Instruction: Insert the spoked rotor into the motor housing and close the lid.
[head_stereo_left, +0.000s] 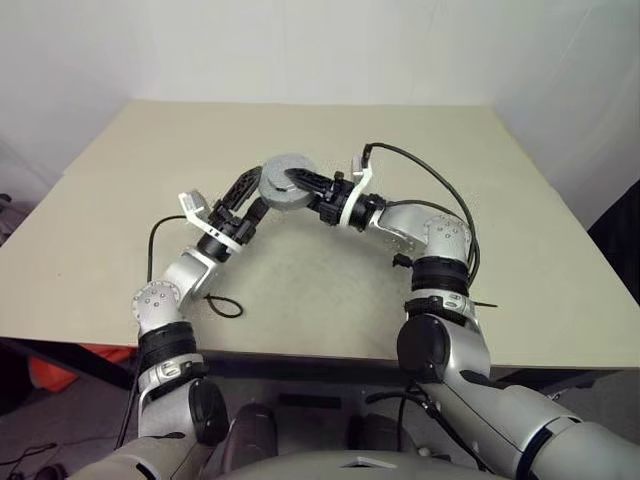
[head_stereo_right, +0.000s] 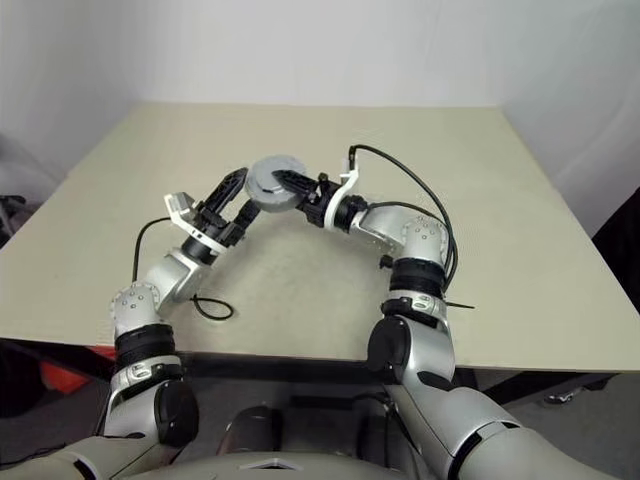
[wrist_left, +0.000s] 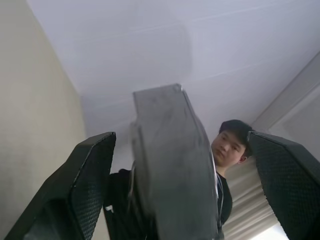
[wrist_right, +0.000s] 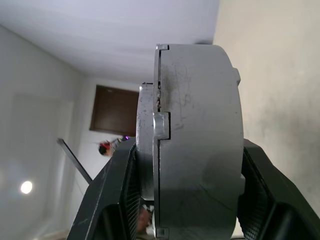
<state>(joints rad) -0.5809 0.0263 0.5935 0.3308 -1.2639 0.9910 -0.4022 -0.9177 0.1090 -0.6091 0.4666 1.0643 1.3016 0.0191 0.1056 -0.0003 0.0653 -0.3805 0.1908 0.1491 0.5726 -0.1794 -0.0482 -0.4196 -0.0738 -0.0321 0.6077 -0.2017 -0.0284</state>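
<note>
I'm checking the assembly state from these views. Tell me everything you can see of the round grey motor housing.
The motor housing is a thick, round, matte grey drum held above the beige table. A flat lid sits against one face, with a seam and a small tab at the joint. The right gripper clamps it across its flat faces, one finger on each. The left gripper stands open beside it, fingers apart on either side, not touching.

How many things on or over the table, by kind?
Grey motor housing with the lid on it, held over the table: 1
Robot grippers: 2, left gripper, right gripper
Total: 3
</note>
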